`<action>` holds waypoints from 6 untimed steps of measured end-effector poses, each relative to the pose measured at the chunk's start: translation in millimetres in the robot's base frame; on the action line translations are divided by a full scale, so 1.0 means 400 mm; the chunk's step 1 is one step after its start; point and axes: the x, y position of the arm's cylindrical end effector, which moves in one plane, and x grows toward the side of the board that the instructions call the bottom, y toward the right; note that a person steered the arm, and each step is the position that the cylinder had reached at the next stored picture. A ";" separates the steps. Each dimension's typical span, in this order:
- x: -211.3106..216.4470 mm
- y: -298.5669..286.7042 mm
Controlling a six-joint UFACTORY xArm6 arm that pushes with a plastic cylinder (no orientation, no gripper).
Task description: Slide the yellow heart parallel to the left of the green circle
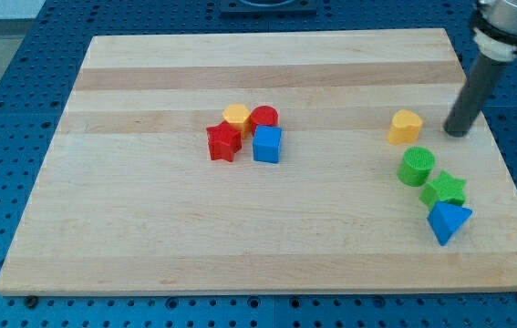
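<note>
No gripper here, so nothing opens or closes: my tip (457,133) is on the move at the view's right of the yellow heart (405,127), apart. Below-left sits the green circle (417,167); an off-centre push could spin the heart into it.

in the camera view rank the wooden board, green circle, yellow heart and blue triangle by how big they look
1. Wooden board, by far the largest.
2. Blue triangle, a little larger, but it lies nearer the view's bottom, so that may be nearness.
3. Green circle and yellow heart look too alike to rank.
</note>
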 end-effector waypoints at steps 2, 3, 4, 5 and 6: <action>0.011 -0.098; 0.020 -0.126; 0.038 -0.203; 0.039 -0.217; 0.069 -0.295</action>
